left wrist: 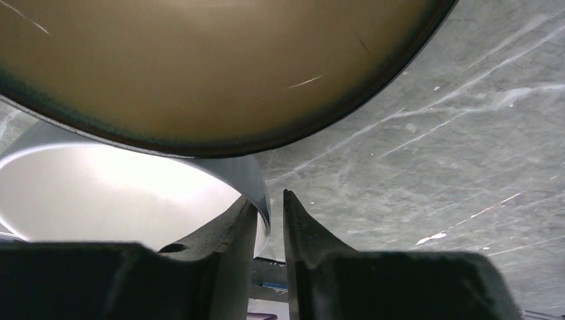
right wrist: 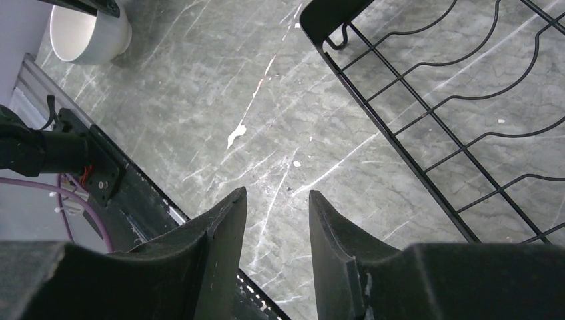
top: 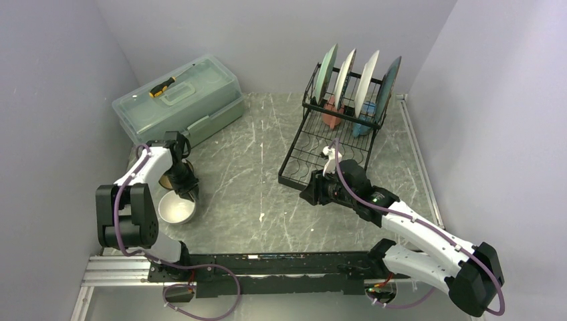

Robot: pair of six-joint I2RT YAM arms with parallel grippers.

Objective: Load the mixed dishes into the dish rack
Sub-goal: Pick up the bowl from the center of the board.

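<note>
The white bowl sits on the table at the left, with the tan bowl just behind it. My left gripper straddles the white bowl's right rim. Its jaws are narrow: the left finger lies against the inner wall and a thin gap shows at the right finger. The tan bowl fills the top of the left wrist view. The black dish rack holds several upright plates, a pink mug and a blue mug. My right gripper is open and empty over the table by the rack's front corner.
A translucent green lidded box stands at the back left with a yellow-and-black screwdriver on its lid. Walls close in on the left, back and right. The white bowl also shows in the right wrist view.
</note>
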